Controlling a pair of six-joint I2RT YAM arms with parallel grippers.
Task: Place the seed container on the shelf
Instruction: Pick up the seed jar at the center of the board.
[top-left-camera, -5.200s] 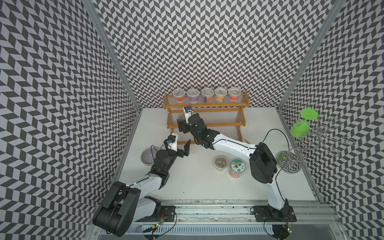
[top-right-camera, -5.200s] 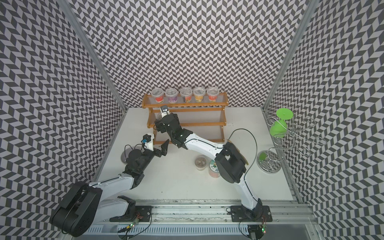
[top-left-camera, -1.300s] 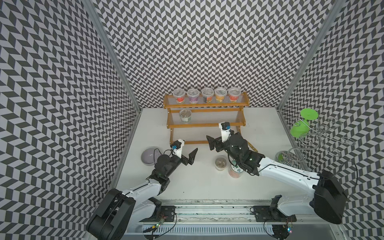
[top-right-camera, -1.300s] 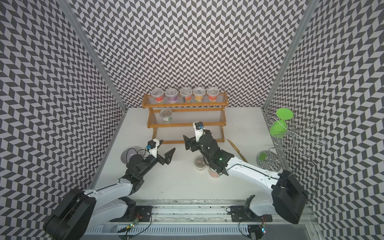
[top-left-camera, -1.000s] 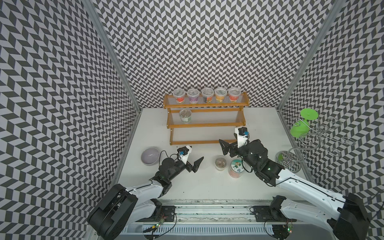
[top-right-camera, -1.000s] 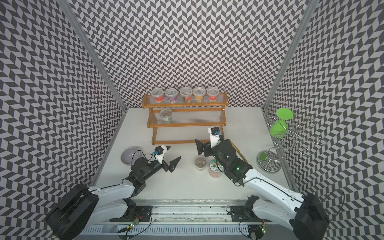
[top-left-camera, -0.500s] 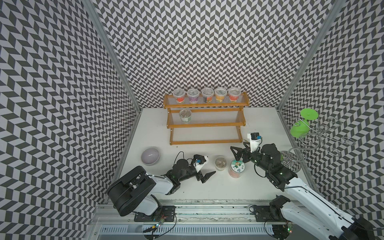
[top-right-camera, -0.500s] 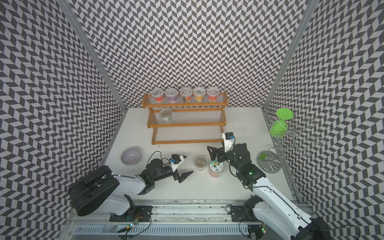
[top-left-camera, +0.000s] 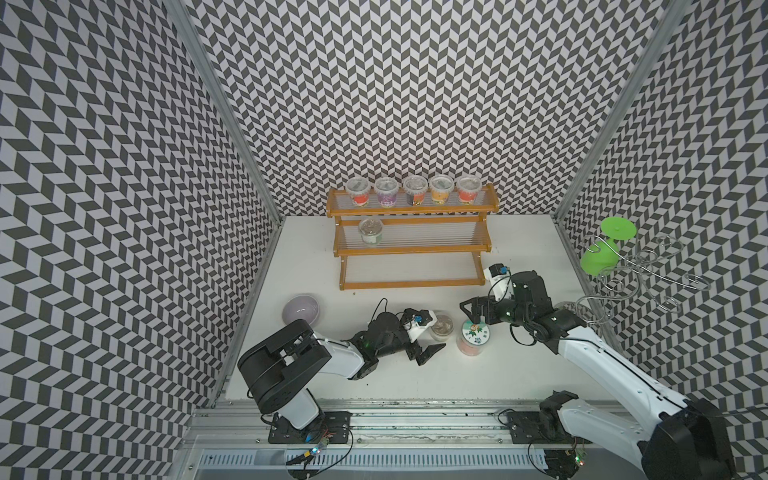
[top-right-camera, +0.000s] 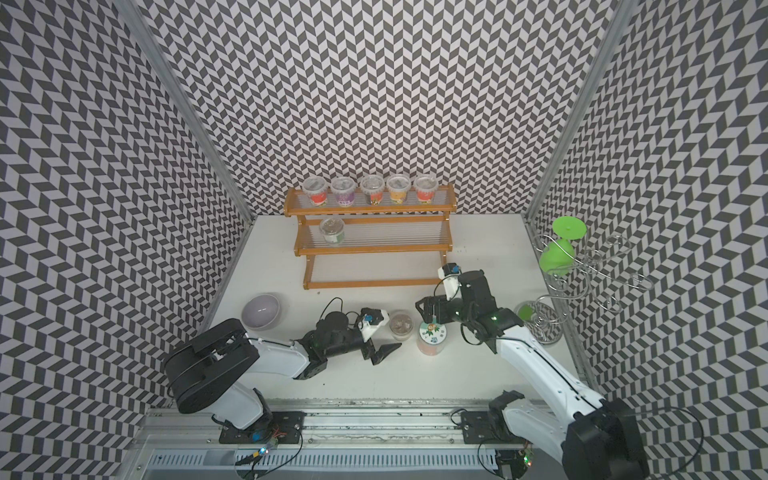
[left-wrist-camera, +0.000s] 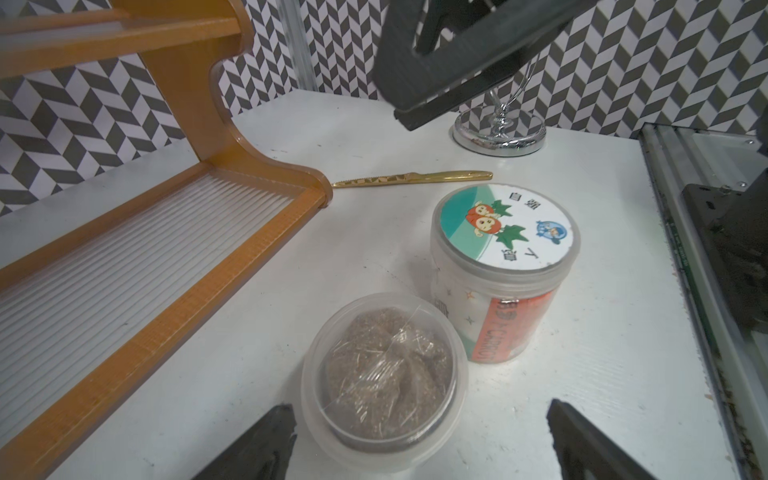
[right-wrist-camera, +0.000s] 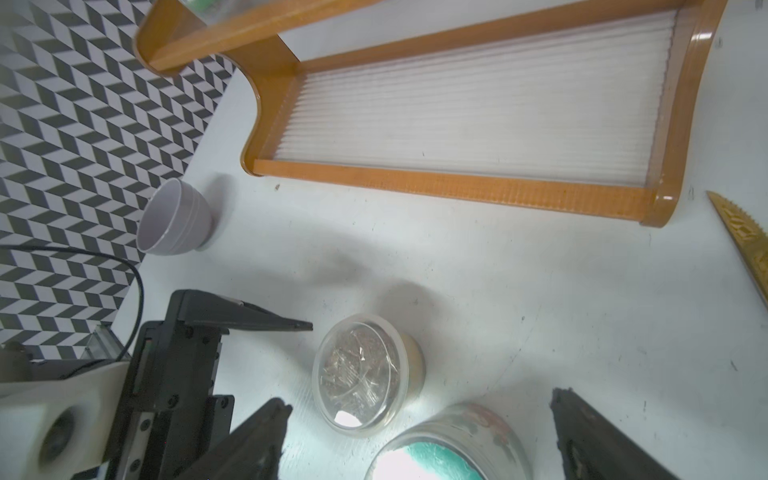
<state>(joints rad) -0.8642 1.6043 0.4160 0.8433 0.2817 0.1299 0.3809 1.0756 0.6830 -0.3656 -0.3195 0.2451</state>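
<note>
Judging by how things lie, the step in hand is the pick-up: the seed container (left-wrist-camera: 384, 376), a small clear lidded cup of brownish seed, stands on the table (top-left-camera: 415, 382), not on the shelf (top-left-camera: 411, 284). Its near rim is just inside the mouth of the left pincer (top-left-camera: 436, 332), whose jaws stand wide apart and empty, one tip close by the cup's wall, the other well off. The next move likely calls for easing forward until the cup sits centred between the tips, then closing gently on its thin wall before lifting toward a free tier beyond. Just past the cup stands a taller jar (left-wrist-camera: 503, 266), touching it or not I cannot tell; the right pincer (top-left-camera: 470, 316) hangs over that jar, jaws likewise apart, holding nothing. The jar's lid shows two cartoon carrots and Chinese characters; its orange side band appears to read "CARROT". The cup's lid bears no writing.
</note>
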